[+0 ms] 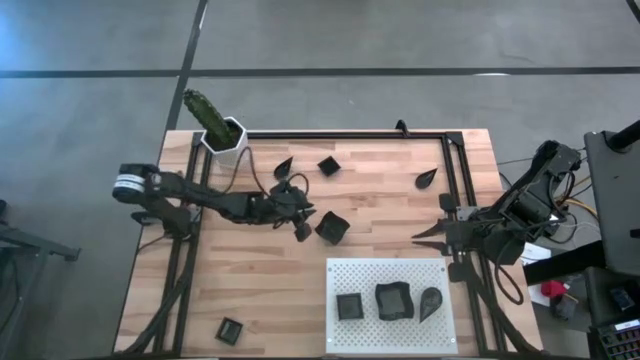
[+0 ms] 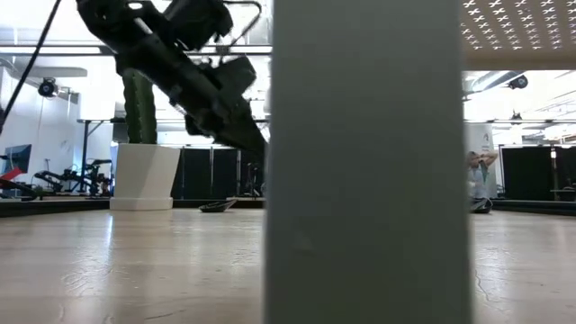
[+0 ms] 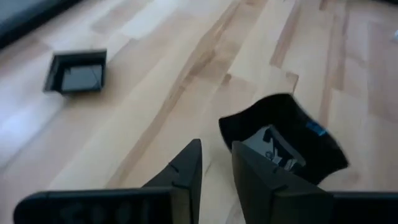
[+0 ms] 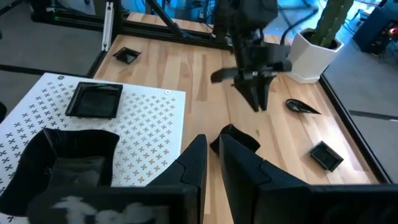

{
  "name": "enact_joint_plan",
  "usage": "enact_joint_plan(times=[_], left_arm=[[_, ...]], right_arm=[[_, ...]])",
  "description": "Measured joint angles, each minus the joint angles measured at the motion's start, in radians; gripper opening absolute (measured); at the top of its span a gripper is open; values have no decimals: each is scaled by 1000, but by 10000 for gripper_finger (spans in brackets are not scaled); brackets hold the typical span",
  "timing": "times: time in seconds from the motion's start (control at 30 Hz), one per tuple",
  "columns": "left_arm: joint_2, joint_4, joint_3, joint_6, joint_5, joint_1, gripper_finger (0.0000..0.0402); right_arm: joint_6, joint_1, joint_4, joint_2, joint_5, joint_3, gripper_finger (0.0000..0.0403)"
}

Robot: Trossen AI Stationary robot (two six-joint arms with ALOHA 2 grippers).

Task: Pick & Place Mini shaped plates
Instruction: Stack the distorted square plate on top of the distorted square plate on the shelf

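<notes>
Your left gripper [image 1: 301, 230] hangs over the middle of the table with its jaws a narrow gap apart and nothing between them; a wavy dish [image 1: 331, 228] lies just beside the tips, on bare wood. In the left wrist view that dish [image 3: 283, 140] sits past the right-hand finger, tilted, not gripped. Your right gripper [image 1: 424, 236] waits near the right rail, above the board's [image 1: 440, 275] far corner, jaws slightly apart, holding nothing.

The white board holds three dishes: a square [image 1: 349, 306], a wavy one [image 1: 394, 301] and a teardrop [image 1: 430, 302]. I judge those as placed.

Left on the wood: the wavy dish by your left gripper, a small square [image 1: 328, 166], two teardrops [image 1: 284, 165] [image 1: 427, 178], and a square [image 1: 230, 330] near the front edge. So you look under halfway through.

The cactus pot [image 1: 224, 138] stands at the back left corner.
</notes>
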Motion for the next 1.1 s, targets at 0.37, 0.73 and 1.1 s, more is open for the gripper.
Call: enact_joint_plan(times=[0.37,0.73,1.1], left_arm=[[162,2,86,-97,82,3,81],[209,1,101,-173,86,7,81],[236,4,100,-213,87,7,81]], right_arm=[[20,0,0,0,0,-2,43],[23,0,-1,0,-1,-2,43],[23,0,-1,1,-1,-2,43]])
